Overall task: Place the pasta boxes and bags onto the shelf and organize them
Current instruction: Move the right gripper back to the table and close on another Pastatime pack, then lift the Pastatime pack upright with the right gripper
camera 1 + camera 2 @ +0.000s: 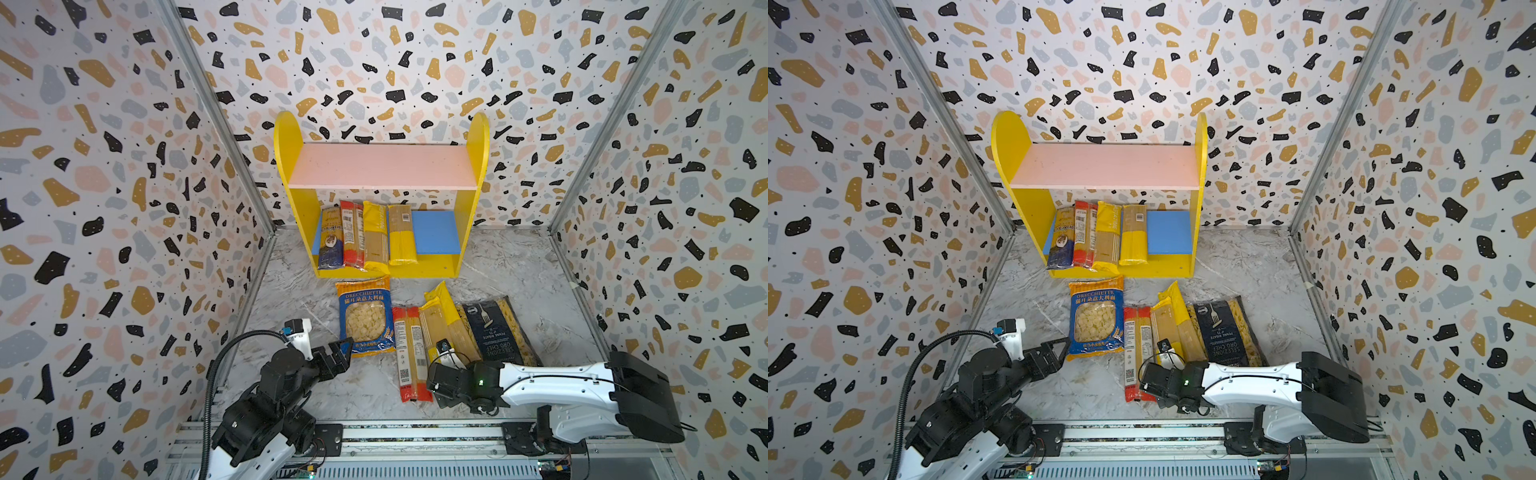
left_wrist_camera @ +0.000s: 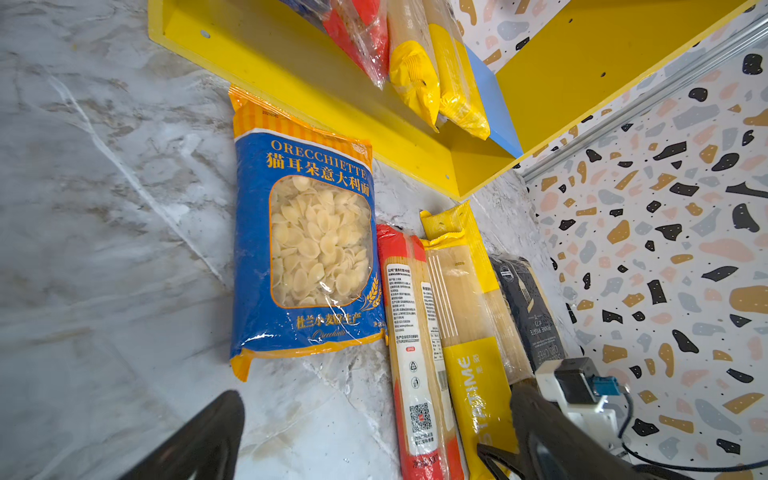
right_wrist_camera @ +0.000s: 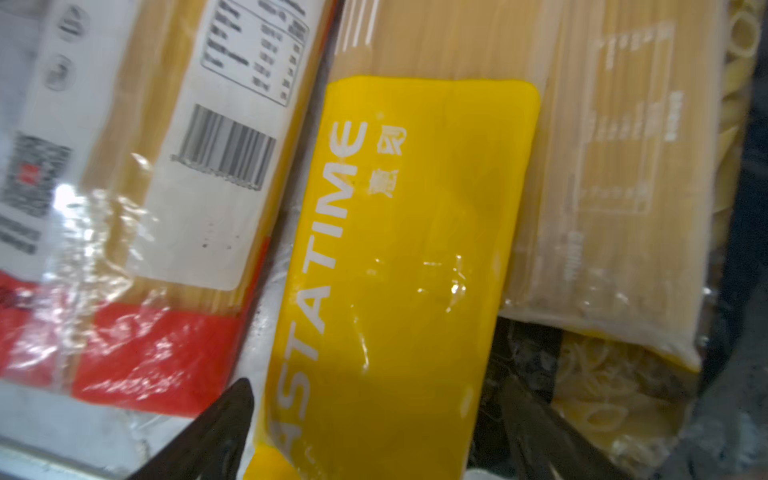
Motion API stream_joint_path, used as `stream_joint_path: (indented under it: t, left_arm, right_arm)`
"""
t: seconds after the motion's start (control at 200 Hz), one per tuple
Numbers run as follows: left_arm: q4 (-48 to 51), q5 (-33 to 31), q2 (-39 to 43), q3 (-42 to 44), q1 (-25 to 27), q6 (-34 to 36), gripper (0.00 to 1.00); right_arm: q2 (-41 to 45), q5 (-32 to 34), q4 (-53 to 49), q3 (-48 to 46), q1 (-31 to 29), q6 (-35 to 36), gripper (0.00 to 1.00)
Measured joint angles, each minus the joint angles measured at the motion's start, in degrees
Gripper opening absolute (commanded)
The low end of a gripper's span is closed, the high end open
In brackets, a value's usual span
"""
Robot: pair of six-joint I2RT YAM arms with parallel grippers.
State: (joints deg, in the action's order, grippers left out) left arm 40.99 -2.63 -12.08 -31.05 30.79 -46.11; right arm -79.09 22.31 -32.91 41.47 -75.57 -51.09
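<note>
The shelf (image 1: 291,166) stands at the back, and several long spaghetti packs (image 1: 376,239) lie on its blue lower board (image 1: 436,232). Its pink upper board (image 1: 382,166) is bare. On the table lie the blue-orange Orecchiette bag (image 1: 365,316), a red spaghetti pack (image 1: 409,353), two yellow spaghetti packs (image 1: 432,328) and a navy pasta bag (image 1: 503,328). My left gripper (image 1: 341,348) is open just off the Orecchiette bag's (image 2: 307,249) near left corner, holding nothing. My right gripper (image 3: 378,399) is open and points down, one finger on each side of a yellow pack's (image 3: 415,228) near end.
Patterned walls close in the left, back and right sides. The shelf's yellow front lip (image 2: 332,104) rises just behind the Orecchiette bag. An aluminium rail (image 1: 415,432) runs along the front edge. Bare marble tabletop (image 1: 291,291) lies left of the bags.
</note>
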Motion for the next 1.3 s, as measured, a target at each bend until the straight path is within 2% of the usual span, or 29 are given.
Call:
stream_joint_path:
  t: [0.3, 0.546, 0.616, 0.751, 0.896, 1.076, 1.301]
  left_arm:
    - [3.54, -1.03, 2.82, -1.05, 0.0, 0.11, 1.0]
    - [4.74, -1.11, 3.37, -1.18, 0.0, 0.28, 1.0]
    - [5.01, -1.11, 3.39, -1.2, 0.0, 0.31, 1.0]
    - [5.07, -1.09, 3.48, -1.2, 0.0, 0.39, 1.0]
    - [5.09, -1.11, 3.5, -1.2, 0.0, 0.42, 0.99]
    - [5.07, -1.11, 3.5, -1.18, 0.0, 0.44, 1.0]
    - [4.92, -1.11, 3.19, -1.18, 0.0, 0.42, 1.0]
  right_arm:
    - [-5.4, 0.33, 1.27, 0.61, -0.94, -2.91, 0.93]
    - [-6.34, -0.42, 4.24, 0.48, -0.52, -3.3, 0.88]
    - [-6.99, -0.39, 5.16, 0.72, -0.39, -3.61, 0.79]
    - [-8.31, -0.61, 7.67, 1.14, -0.11, -4.28, 0.45]
    - [-7.5, -0.87, 8.59, 0.46, 0.44, -5.31, 0.28]
    - [-0.22, -4.22, 12.17, -4.92, 3.13, -4.92, 0.2]
    - [16.39, -14.08, 13.81, -13.84, 7.61, -2.14, 0.17]
